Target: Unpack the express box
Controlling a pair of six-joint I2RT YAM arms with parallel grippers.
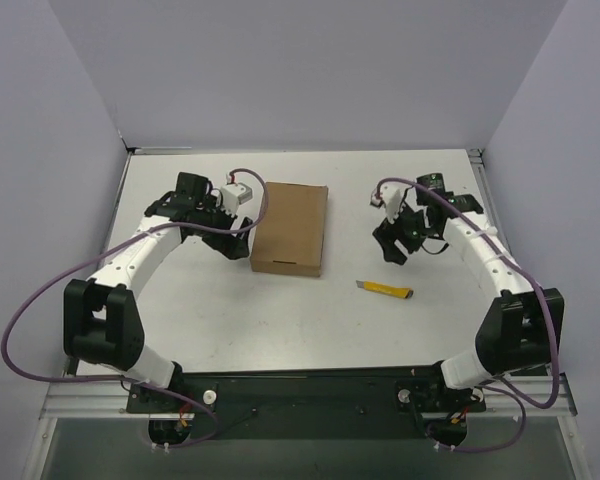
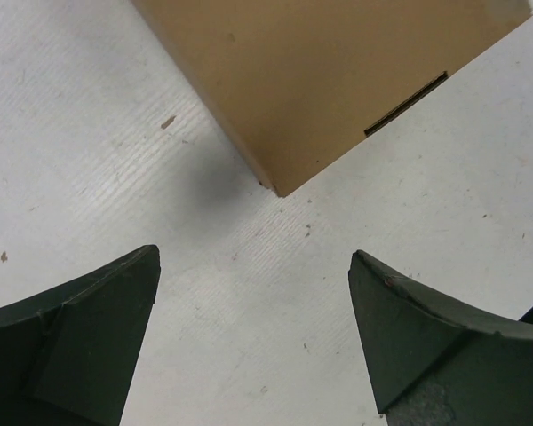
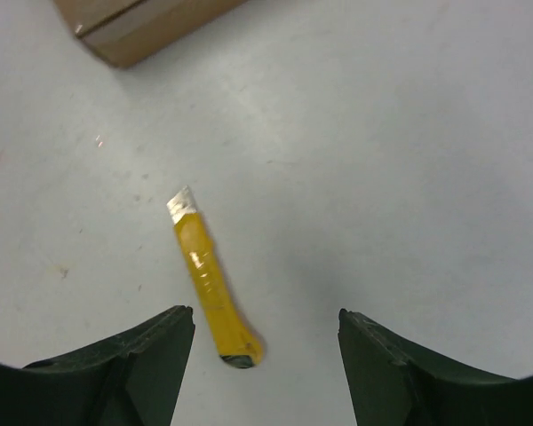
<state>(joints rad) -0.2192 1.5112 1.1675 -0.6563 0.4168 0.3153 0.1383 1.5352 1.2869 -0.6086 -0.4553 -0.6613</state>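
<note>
Top view: express box [image 1: 291, 229] lies flat on the white counter [image 1: 280, 330] with its lid shut. It sits about mid-width and toward the far half. Its long side runs away from the arm bases, slightly skewed. Left gripper [image 1: 230, 240] sits just beside the box's left edge, near the nearer corner; cannot tell from here whether it touches. Right gripper [image 1: 393, 252] hangs well to the right of the box, clear of it. Yellow utility knife [image 1: 385, 290] lies on the counter, closer to the bases than the right gripper and apart from the box's near right corner. Left wrist view: both fingers [image 2: 89, 346] are spread wide at the lower corners of the frame, with bare counter between them and nothing held. One corner of the box points down toward the gap and touches neither finger. A thin dark slot [image 2: 407, 104] shows on the box face to the right of that corner. A small brown speck [image 2: 167, 122] marks the counter left of the box. Right wrist view: jaws are parted fairly wide, nothing gripped. The knife lies on the counter below, and its dark butt end shows in frame between the two fingers [image 3: 115, 373]. Its silvery blade tip is aimed up and left, toward a corner of the box at the top left of the view. Knife and box are well apart. A seam [image 3: 115, 18] runs along that box corner.
</note>
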